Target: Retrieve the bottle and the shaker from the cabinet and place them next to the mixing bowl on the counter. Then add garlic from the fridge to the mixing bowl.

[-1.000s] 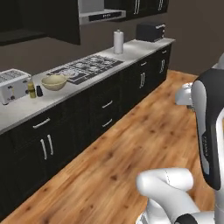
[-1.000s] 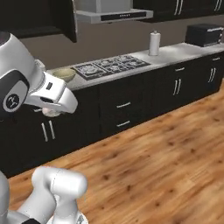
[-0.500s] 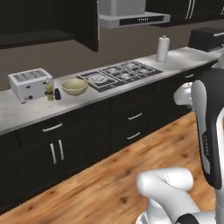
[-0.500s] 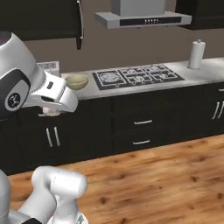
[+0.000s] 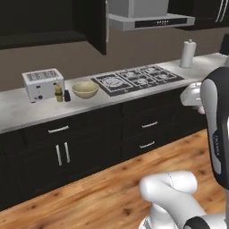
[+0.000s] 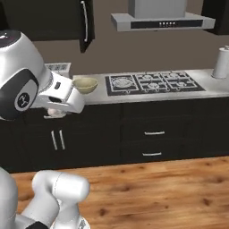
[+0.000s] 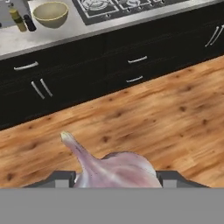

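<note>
Base now stands at an angle to the white marble counter (image 5: 18,112); gripper (image 7: 117,177) clamps pale purple-tinged garlic bulb (image 7: 111,168), tan-rimmed mixing bowl (image 5: 85,89) ahead.

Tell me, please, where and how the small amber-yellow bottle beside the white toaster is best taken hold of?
Grip the small amber-yellow bottle around its upright body, coming from the front, counter-edge side: the white toaster is close on one side, the small black shaker on the other.

On the desk (image 5: 18,112) the toaster (image 5: 42,83) stands at the left. Next come the bottle (image 5: 58,93), the shaker (image 5: 67,95) and the mixing bowl (image 5: 85,89), side by side. The stove (image 5: 137,78) lies to the right of the bowl. The garlic (image 7: 111,168) sits between the fingers (image 7: 57,178), over the floor (image 7: 166,113).
</note>
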### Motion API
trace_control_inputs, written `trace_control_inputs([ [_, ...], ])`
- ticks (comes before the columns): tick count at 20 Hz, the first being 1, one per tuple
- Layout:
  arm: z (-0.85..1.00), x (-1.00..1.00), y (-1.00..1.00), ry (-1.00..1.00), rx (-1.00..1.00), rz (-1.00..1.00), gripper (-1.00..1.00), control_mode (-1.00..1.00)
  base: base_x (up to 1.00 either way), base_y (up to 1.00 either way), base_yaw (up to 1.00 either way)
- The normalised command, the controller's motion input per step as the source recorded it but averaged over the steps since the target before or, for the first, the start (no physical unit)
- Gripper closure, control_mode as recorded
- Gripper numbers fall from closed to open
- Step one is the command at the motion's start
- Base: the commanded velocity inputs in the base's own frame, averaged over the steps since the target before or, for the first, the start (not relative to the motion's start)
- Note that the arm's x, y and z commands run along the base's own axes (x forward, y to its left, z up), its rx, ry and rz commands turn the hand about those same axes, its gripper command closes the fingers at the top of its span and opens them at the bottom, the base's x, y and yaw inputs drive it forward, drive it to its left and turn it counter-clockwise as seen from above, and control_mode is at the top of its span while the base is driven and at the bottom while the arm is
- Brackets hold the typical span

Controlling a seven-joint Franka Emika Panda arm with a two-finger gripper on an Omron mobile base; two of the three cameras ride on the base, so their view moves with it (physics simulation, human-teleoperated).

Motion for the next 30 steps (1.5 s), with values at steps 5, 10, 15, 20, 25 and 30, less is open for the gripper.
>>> trace_control_inputs([
  [5,0.0,0.0,0.0,0.0,0.0,0.0,1.0,1.0,-0.18,1.0,0.16],
  [10,0.0,0.0,0.0,0.0,0.0,0.0,1.0,1.0,0.93,0.54,0.35],
  [15,0.0,0.0,0.0,0.0,0.0,0.0,1.0,1.0,1.0,0.09,0.47],
  [20,0.0,0.0,0.0,0.0,0.0,0.0,1.0,1.0,1.0,-0.21,0.25],
  [25,0.0,0.0,0.0,0.0,0.0,0.0,1.0,1.0,1.0,-0.4,0.0],
  [30,0.0,0.0,0.0,0.0,0.0,0.0,1.0,1.0,0.48,-0.31,-0.07],
])
